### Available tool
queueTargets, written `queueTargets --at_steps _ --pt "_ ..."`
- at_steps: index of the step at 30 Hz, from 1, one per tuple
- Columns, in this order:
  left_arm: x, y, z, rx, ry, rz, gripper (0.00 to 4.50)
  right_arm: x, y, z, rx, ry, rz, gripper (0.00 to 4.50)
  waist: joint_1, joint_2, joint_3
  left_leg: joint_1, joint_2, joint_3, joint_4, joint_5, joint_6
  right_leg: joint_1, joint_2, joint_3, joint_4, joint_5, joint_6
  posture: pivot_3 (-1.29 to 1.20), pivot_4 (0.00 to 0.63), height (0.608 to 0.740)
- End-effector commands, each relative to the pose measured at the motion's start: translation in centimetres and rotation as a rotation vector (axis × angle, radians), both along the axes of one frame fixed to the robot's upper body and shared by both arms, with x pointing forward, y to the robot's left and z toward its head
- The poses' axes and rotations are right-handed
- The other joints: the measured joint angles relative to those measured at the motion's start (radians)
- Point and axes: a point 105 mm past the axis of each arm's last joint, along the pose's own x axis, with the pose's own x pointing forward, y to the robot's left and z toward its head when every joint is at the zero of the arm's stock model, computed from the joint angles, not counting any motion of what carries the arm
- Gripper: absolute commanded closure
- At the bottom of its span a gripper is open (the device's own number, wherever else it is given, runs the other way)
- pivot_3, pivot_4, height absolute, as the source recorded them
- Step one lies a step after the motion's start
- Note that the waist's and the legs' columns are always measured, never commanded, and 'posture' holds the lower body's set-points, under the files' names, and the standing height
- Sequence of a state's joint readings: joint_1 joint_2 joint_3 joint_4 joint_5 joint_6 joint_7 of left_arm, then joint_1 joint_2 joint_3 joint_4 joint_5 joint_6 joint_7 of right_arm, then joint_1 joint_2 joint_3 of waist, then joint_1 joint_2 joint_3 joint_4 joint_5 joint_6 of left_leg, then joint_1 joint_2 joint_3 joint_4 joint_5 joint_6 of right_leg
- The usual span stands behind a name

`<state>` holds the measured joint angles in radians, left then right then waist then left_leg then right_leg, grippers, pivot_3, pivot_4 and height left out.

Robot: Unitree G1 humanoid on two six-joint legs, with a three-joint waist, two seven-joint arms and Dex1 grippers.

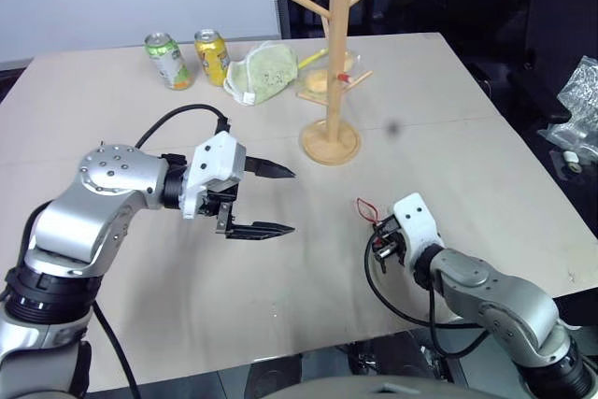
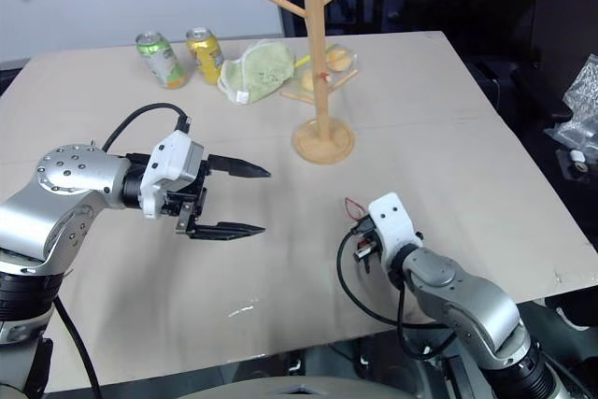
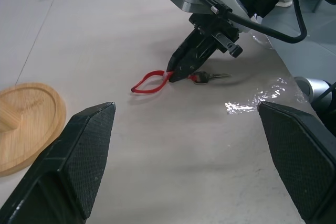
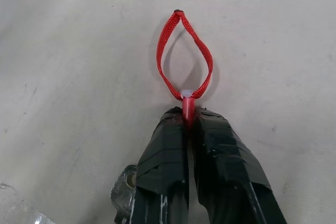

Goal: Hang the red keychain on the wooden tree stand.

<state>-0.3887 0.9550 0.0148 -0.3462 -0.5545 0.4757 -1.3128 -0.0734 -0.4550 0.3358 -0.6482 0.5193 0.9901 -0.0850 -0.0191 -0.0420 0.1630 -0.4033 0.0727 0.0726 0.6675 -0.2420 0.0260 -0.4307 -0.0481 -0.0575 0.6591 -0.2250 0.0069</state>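
On the left, the robot's left hand hangs over the bench with its two black fingers spread wide and nothing between them. Far back on the bench stand two drink cans, a green one and a yellow one, and next to them lies a soft green pouch. Right of those stands the wooden tree stand, a tall pale post on a round base with pegs that stick out and point up, and one peg has a small red mark. Further right and nearer to me, the right hand is down at the bench, and its fingers are pinched tight on the red keychain. The keychain lies flat on the bench, well away from the stand. It is a thin red strap bent into a teardrop loop, with a tiny pale knot where the two ends meet, and a small metal key sticks out at the other end, behind the fingers. The hand holds it just behind the knot, so the loop pokes out free in front. I think it is very light and floppy, so the loop may droop or twist when lifted. Holding it by the stiffer neck looks like a good spot, since the loop stays clear to slip over a peg.
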Motion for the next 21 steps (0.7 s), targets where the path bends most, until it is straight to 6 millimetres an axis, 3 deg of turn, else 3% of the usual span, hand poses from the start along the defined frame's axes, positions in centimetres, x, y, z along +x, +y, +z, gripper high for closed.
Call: queueTargets --at_steps 1,8,12,15,17,21 --pt "-0.5 -0.3 0.6 -0.004 -0.028 -0.03 0.0 -0.6 -1.3 -2.2 -0.059 0.077 0.01 4.46 0.001 0.0 0.0 0.0 0.0 0.0 0.0 0.0 -0.001 0.0 0.0 0.0 0.0 0.0 0.0 0.0 0.15 0.74" --pt "-0.3 -0.2 0.9 -0.051 -0.037 -0.011 0.0 -0.4 -2.9 4.7 0.034 -0.319 0.142 4.46 0.017 0.01 0.006 -0.009 -0.004 0.001 -0.001 0.001 0.002 -0.005 0.001 0.0 -0.002 0.0 0.0 0.0 0.15 0.74" --pt "0.3 -0.6 2.1 -0.127 -0.072 0.04 0.0 1.4 -4.1 10.2 0.026 -0.612 0.121 4.46 0.012 0.01 0.007 -0.015 -0.015 0.003 -0.001 0.001 0.002 -0.01 -0.001 0.003 -0.002 0.001 0.001 0.0 0.15 0.74" --pt "1.1 -0.9 3.5 -0.186 -0.127 0.084 0.0 2.5 -3.5 14.0 0.005 -0.803 0.117 4.46 0.012 0.01 0.008 -0.015 -0.016 0.001 -0.001 0.001 0.002 -0.01 -0.001 0.002 -0.002 0.002 0.004 0.0 0.15 0.74" --pt "1.7 -1.1 4.0 -0.207 -0.155 0.119 0.0 2.8 -2.7 15.4 -0.025 -0.915 0.143 4.46 0.012 0.01 0.008 -0.015 -0.016 0.0 -0.001 0.001 0.002 -0.01 0.0 0.001 -0.001 0.002 0.004 0.0 0.15 0.74" --pt "2.7 -0.7 4.8 -0.225 -0.204 0.178 0.0 3.5 -1.5 16.2 -0.078 -1.036 0.173 4.46 0.012 0.009 0.008 -0.014 -0.016 0.0 -0.001 0.001 0.002 -0.009 0.0 0.001 -0.001 0.002 0.004 0.0 0.15 0.74"
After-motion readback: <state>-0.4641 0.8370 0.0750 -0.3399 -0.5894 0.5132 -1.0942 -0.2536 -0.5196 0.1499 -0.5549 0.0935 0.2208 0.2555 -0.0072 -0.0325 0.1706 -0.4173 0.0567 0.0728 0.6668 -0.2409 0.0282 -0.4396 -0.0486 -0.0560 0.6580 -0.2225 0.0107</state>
